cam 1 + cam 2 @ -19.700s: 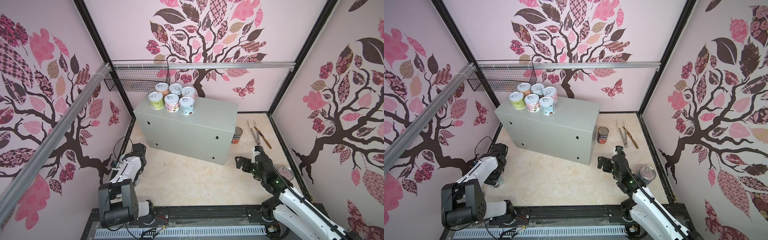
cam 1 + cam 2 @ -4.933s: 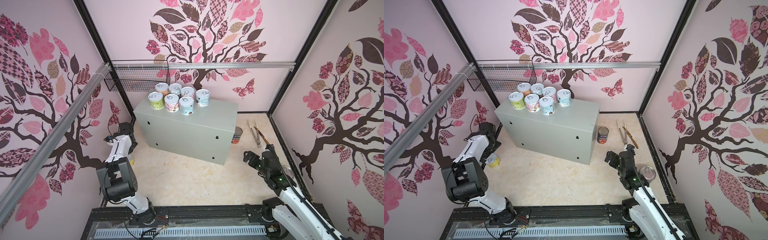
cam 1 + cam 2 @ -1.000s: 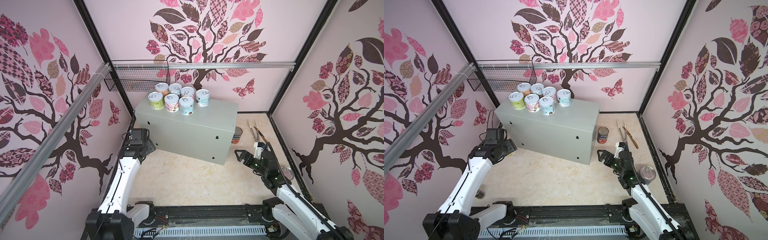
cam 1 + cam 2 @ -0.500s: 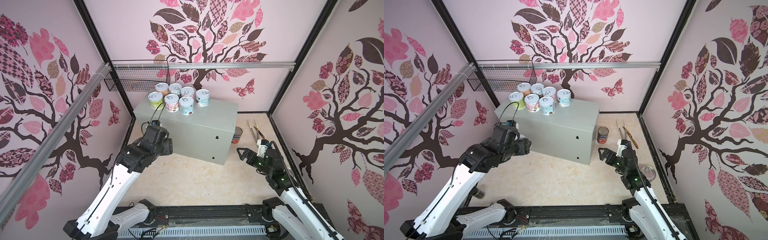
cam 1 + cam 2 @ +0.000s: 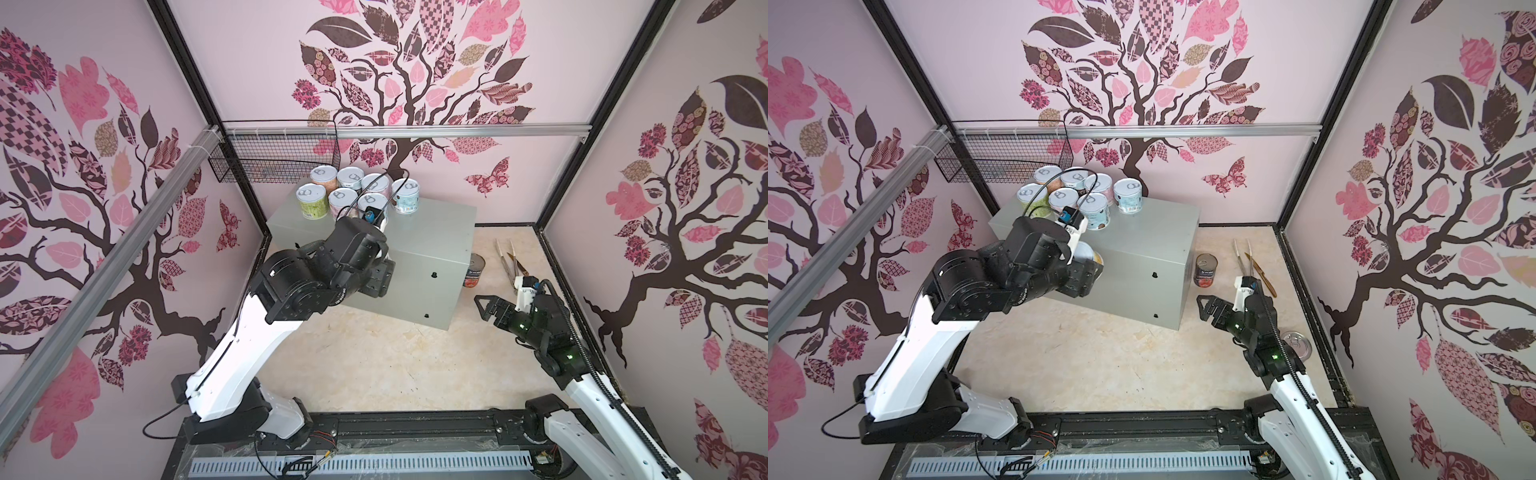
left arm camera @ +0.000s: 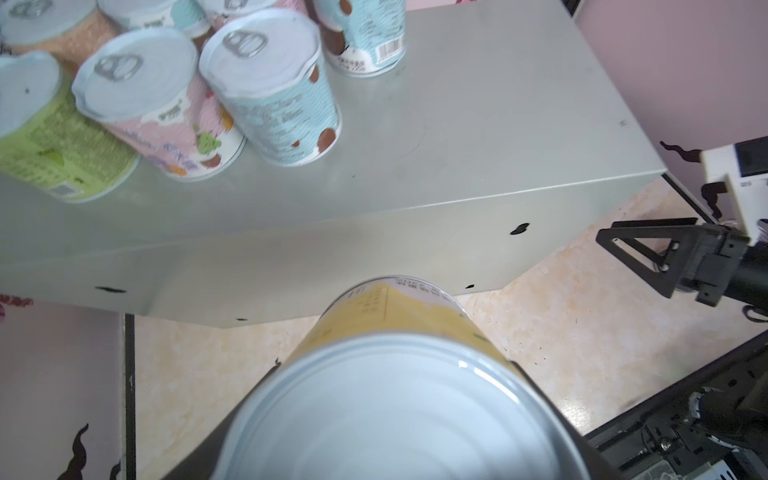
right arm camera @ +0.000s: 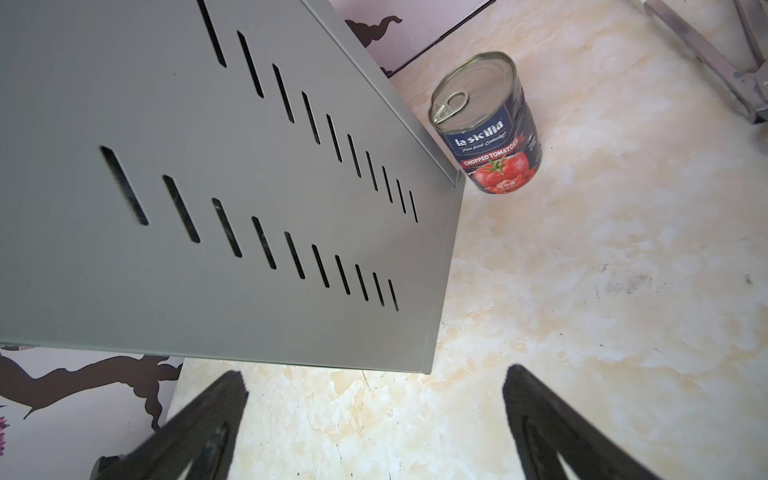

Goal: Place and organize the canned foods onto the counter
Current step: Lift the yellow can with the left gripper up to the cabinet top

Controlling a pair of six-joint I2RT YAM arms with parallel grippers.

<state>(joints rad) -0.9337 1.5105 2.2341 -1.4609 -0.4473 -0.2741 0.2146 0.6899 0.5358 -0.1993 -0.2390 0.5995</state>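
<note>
My left gripper [image 5: 1087,275] is shut on a yellow-labelled can [image 6: 399,374], held in the air in front of the grey counter [image 5: 428,232], about level with its top. The can's pale end fills the lower middle of the left wrist view and hides the fingers. Several short pastel cans [image 5: 343,199] stand grouped on the counter's far left corner [image 6: 158,120]. A dark tomato can [image 7: 490,129] stands on the floor by the counter's right end [image 5: 1205,270]. My right gripper [image 5: 490,305] hangs open and empty low over the floor, near the counter's front right corner, its fingers [image 7: 199,424] spread wide.
A can's silver lid [image 5: 1296,343] shows on the floor behind my right arm, by the right wall. Metal tongs and a knife [image 5: 509,257] lie at the back right. A black wire basket [image 5: 274,153] hangs on the rail above the counter's left end.
My left arm has swung up from the left floor to the counter's front, carrying the yellow can. The right gripper has shifted slightly back and stays open.
</note>
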